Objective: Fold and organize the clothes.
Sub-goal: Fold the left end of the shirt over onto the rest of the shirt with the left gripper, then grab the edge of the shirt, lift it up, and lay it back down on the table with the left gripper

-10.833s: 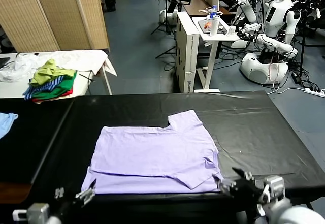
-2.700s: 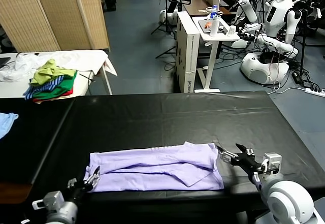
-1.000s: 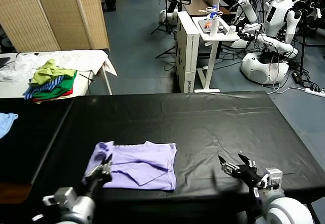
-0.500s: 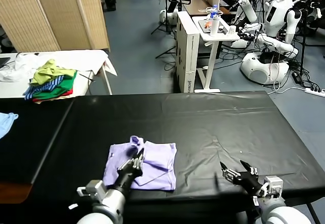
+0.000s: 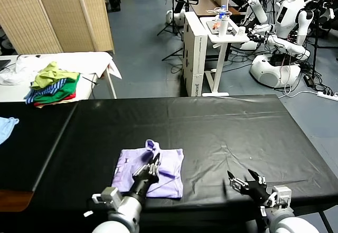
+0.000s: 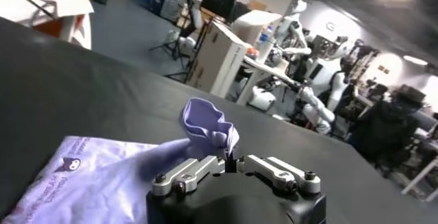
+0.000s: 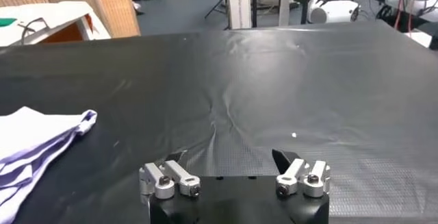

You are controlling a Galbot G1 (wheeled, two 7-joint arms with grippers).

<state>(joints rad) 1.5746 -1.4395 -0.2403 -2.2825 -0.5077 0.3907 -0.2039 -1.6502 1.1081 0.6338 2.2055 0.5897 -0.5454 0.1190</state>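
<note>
You see the T-shirt (image 5: 152, 170) lying folded small on the black table (image 5: 227, 127), near the table's front edge and a bit left of its middle. It is pale purple. One corner of it stands up in a little bunch at the far side of the fold. In the left wrist view that bunch (image 6: 207, 122) sticks up above the rest of the cloth, and a small dark print shows on the flat part.

Your left gripper (image 5: 150, 168) is over the T-shirt, just on the near side of the bunch. Its fingers (image 6: 188, 172) are pressed close together and pinch the purple cloth between them. The cloth rises up right from the fingertips.

Your right gripper (image 5: 244, 181) is near the table's front edge too, well apart from the T-shirt, off to its right. Its fingers (image 7: 168, 175) are spread wide. Nothing is between them. It hangs just above the bare black table. In the right wrist view you can see the T-shirt's edge (image 7: 41, 143) far off to one side.

A pile of green, striped and red clothes (image 5: 53, 85) sits on a white table (image 5: 90, 61) behind the black table's far left corner. A light blue cloth (image 5: 6, 124) lies at the left side of the black table.
</note>
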